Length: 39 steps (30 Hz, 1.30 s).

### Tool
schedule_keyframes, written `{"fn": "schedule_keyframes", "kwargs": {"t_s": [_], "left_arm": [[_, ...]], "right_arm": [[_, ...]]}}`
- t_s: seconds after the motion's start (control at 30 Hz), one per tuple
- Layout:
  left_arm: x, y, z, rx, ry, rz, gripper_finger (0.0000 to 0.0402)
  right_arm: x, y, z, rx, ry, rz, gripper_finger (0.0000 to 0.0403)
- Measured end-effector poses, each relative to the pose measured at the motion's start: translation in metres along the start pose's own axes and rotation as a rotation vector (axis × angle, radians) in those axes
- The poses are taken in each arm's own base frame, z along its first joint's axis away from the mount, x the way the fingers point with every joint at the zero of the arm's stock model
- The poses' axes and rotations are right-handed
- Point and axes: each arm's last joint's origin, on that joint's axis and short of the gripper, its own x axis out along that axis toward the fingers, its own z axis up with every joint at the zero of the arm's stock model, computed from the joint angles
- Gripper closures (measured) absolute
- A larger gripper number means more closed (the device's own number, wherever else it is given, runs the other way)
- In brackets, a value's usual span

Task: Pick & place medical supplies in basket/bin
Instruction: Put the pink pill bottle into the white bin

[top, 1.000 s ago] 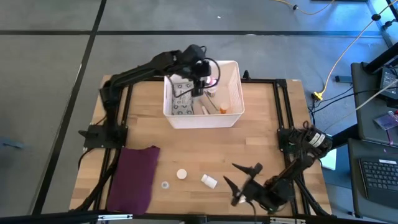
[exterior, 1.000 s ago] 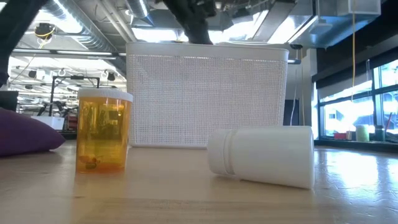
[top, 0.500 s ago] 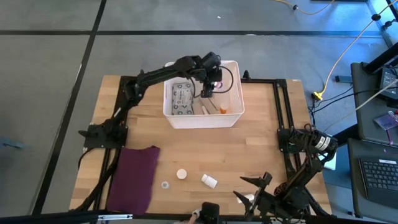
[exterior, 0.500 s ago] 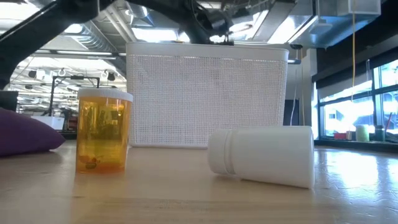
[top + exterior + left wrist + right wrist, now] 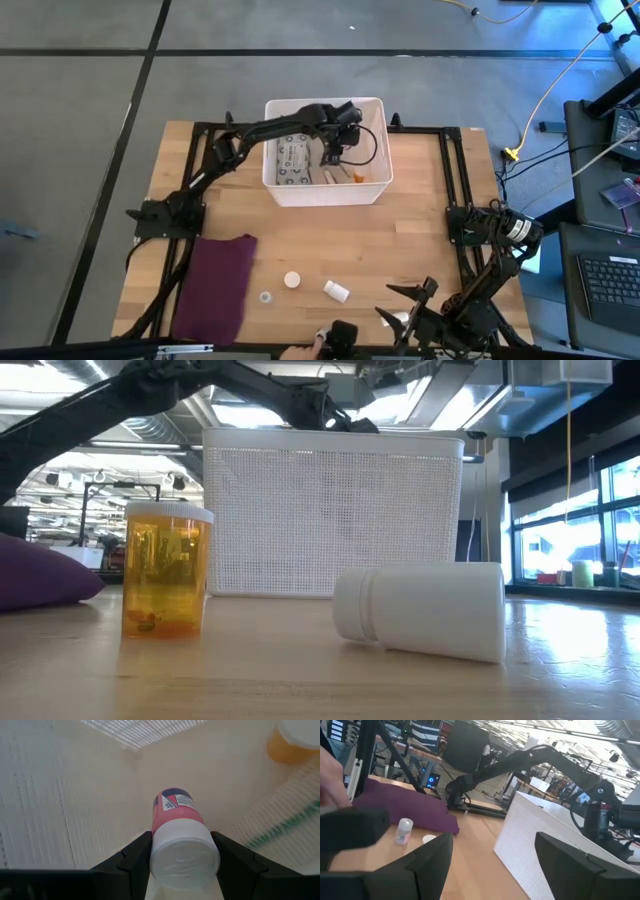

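The left gripper [image 5: 182,851] reaches down inside the bin [image 5: 374,190], its fingers [image 5: 131,857] clamped on a small bottle [image 5: 181,842] with a white cap and a pink label, gripped across the body just below the cap. The bottle looks rigid, light and smooth, so a squeeze across the round body is sound, though it could twist or slip if held loosely. Under it in the bin lie a printed packet [image 5: 291,158] and what seems to be an orange vial [image 5: 291,741], only partly in view. On the table [image 5: 420,230] an amber vial [image 5: 166,568] stands upright, with a white bottle [image 5: 420,608] on its side near it; that one would roll, so take it across its width. The right gripper [image 5: 492,870] waits at the table's near edge, fingers spread and empty.
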Motion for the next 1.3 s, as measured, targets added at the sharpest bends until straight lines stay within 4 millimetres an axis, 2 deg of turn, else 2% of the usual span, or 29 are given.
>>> {"fn": "schedule_keyframes", "kwargs": {"t_s": [0.3,0.53,0.97,1.3], "left_arm": [[0.012,0.0,0.005,0.047,-0.035,0.028,0.0226],[0.012,-0.003,0.006,0.04,-0.024,0.027,0.0225],[0.011,0.0,0.007,0.013,0.044,0.161,0.0209],[0.01,-0.006,0.011,-0.035,0.04,0.164,0.0209]], "right_arm": [[0.0,0.0,0.0,-0.025,0.0,0.0,0.0121],[0.0,0.0,0.0,-0.028,0.0,0.0,0.0121],[0.0,0.0,0.0,-0.048,0.0,0.0,0.0121],[0.0,0.0,0.0,-0.049,0.0,0.0,0.0121]]}}
